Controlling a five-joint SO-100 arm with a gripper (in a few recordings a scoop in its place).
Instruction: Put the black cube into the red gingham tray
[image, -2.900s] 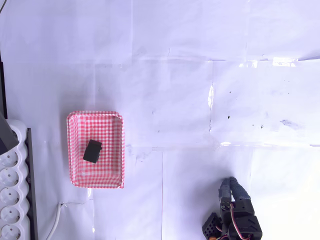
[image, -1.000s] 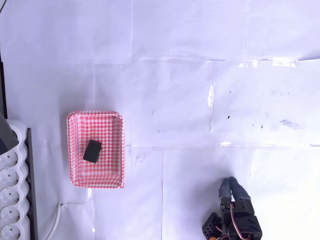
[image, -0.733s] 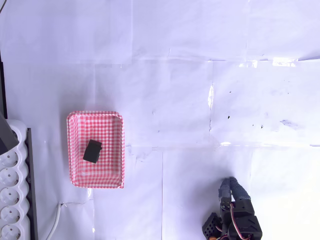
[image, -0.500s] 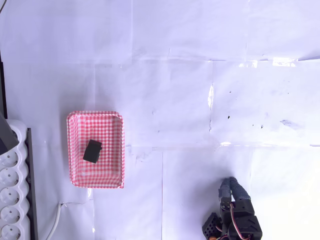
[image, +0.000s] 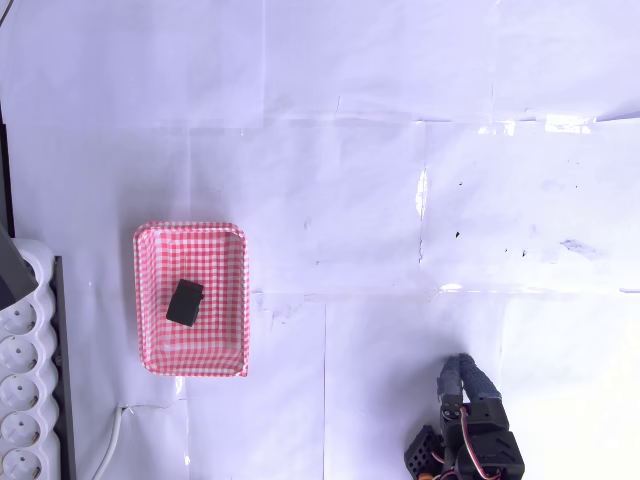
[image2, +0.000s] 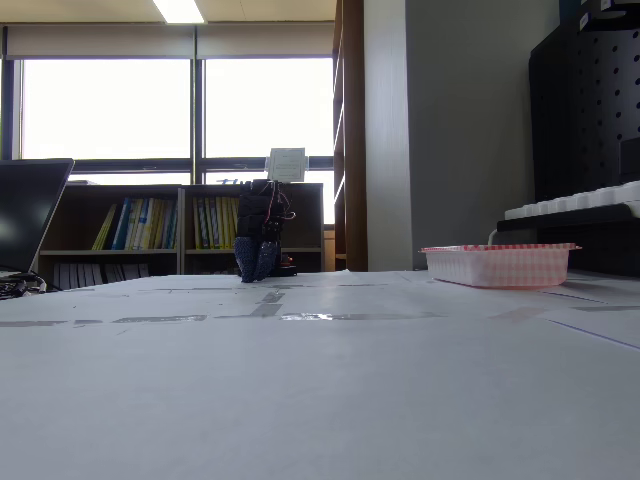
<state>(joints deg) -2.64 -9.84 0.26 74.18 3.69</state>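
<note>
A: Jaws?
B: Closed together, empty, touching nothing; gripper (image: 458, 370) parked low over the table (image: 380, 200) near the bottom edge of the overhead view, well apart from the tray (image: 148, 300).
A: Cube?
B: In the tray, left of its middle (image: 185, 302). Slightly rotated; long side running up-down, top tipped right. Hidden behind the tray rim (image2: 497, 250) in the fixed view.
</note>
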